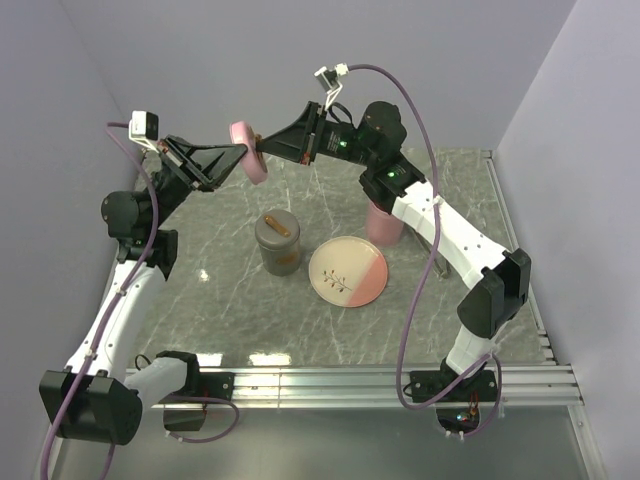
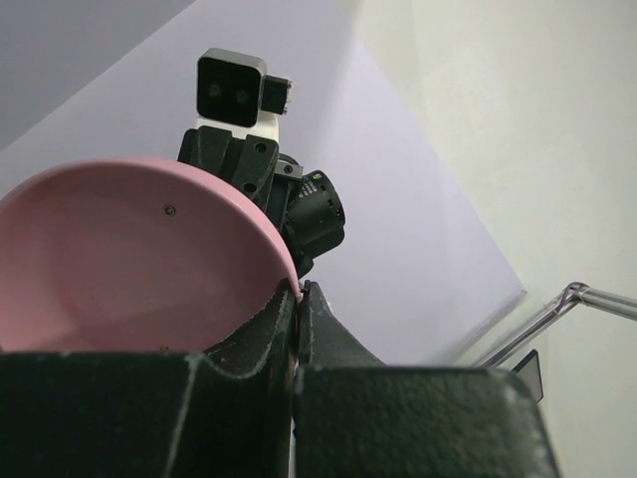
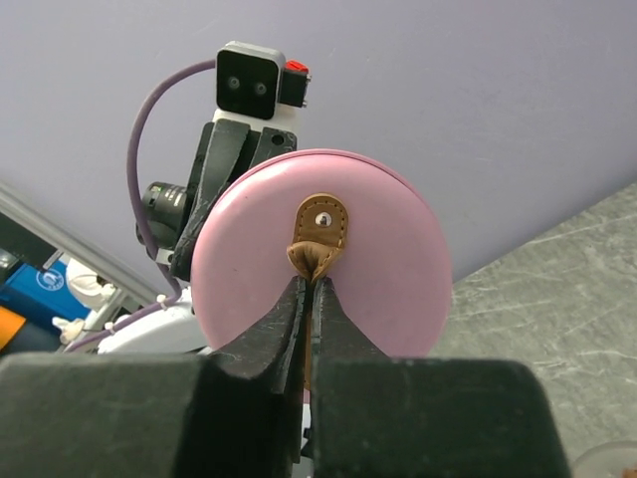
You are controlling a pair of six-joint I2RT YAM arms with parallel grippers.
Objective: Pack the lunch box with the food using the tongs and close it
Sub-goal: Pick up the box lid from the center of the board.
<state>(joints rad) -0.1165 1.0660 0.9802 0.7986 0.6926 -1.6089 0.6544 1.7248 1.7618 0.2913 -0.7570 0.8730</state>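
The lid (image 3: 320, 289) is pink, its tab (image 3: 318, 231) tan-brown. The plate (image 1: 362, 264) is cream and pink, with perhaps a dark sprig. Grey canister (image 1: 278, 248); grey, white-veined tabletop (image 1: 230, 300).

Seen from above, the right arm (image 1: 440, 225) hides part of the container (image 1: 383, 230) at the plate's (image 1: 370, 280) 1 o'clock. The left wrist view cuts the lid (image 2: 129, 259) off at 9 o'clock, its lower part behind the left gripper (image 2: 299, 291). In the right wrist view the right gripper (image 3: 311, 284) covers the lid's bottom, and the lid hides much of the left arm (image 3: 164, 204).
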